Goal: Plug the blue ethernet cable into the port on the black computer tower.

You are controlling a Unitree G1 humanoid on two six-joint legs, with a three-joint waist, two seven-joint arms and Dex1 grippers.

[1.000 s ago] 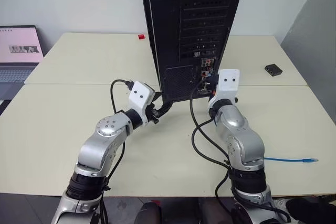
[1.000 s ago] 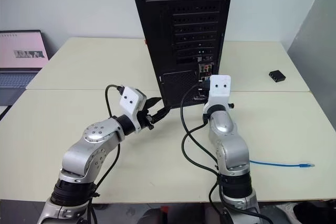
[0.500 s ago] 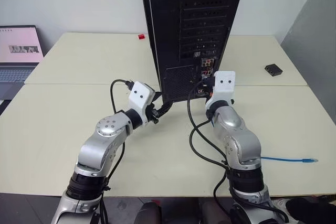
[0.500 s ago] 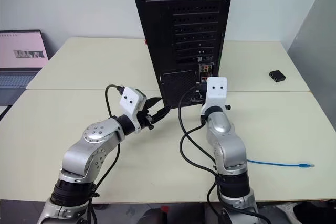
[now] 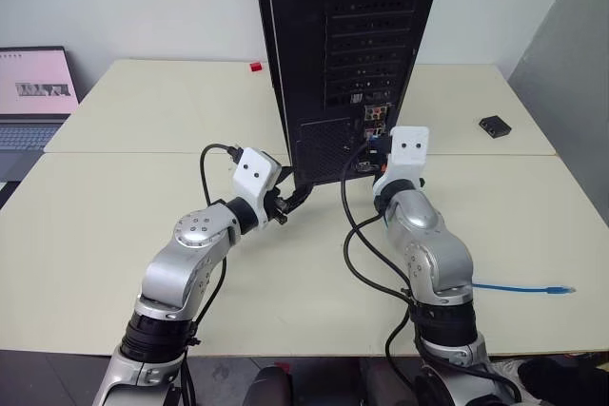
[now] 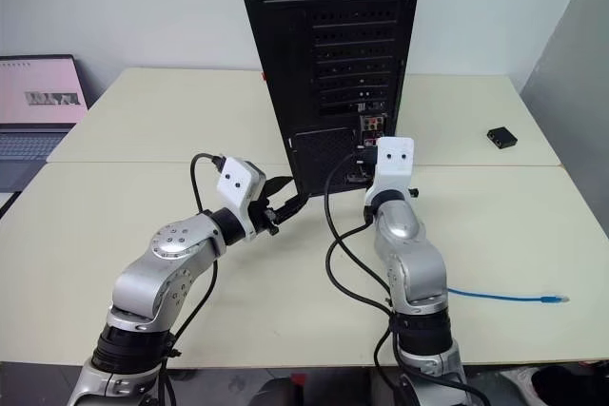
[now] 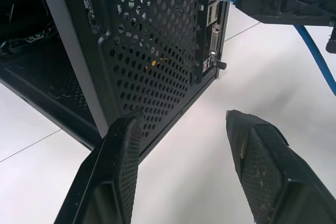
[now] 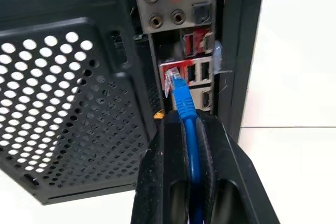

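the black computer tower is matt black all over, its lower rear panel punched with a regular grid of round holes, and slotted black covers stacked above. its connector strip is silver-grey, dotted with red sockets and one red-ringed jack among dark ones (a speck of orange shows low down). the blue ethernet cable is bright blue with a clear, bluish plug. the right end effector and the left end effector both have black fingers, the left one's pads finely cross-hatched. the table is pale cream. on it sit a tiny red block and a small black box.
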